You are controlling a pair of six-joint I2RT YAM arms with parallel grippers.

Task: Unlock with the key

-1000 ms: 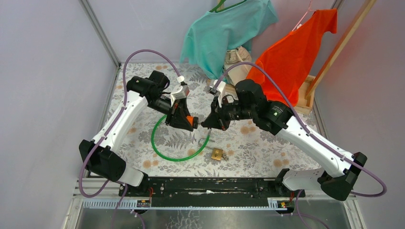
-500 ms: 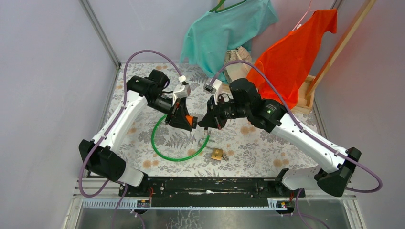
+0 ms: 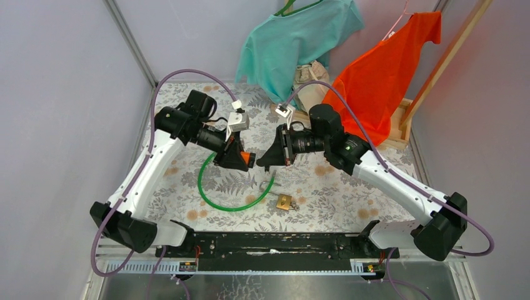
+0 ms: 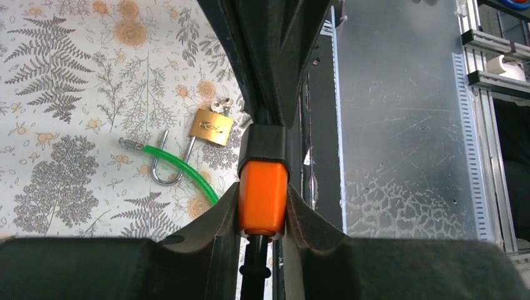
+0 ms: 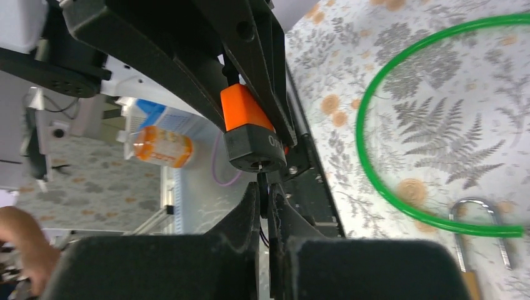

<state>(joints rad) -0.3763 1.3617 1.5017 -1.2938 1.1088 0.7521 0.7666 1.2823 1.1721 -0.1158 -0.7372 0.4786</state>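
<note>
Mid-frame, the orange lock (image 4: pixel 264 190) is grasped by the left tool (image 3: pixel 245 159), its black key pinched by the clenched right tool (image 3: pixel 262 164), seemingly to unlock it.

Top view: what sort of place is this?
Probably a lab test booth: a left arm and right arm on a black rail, plain wall, teal T-shirt hung as a prop.

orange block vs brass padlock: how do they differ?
The orange block is clamped in the left tool, in the air; the brass padlock lies flat on the floral cloth. The block has a black end facing the right tool; the padlock has a steel shackle crossed by the green cable. Both are boxy.
</note>
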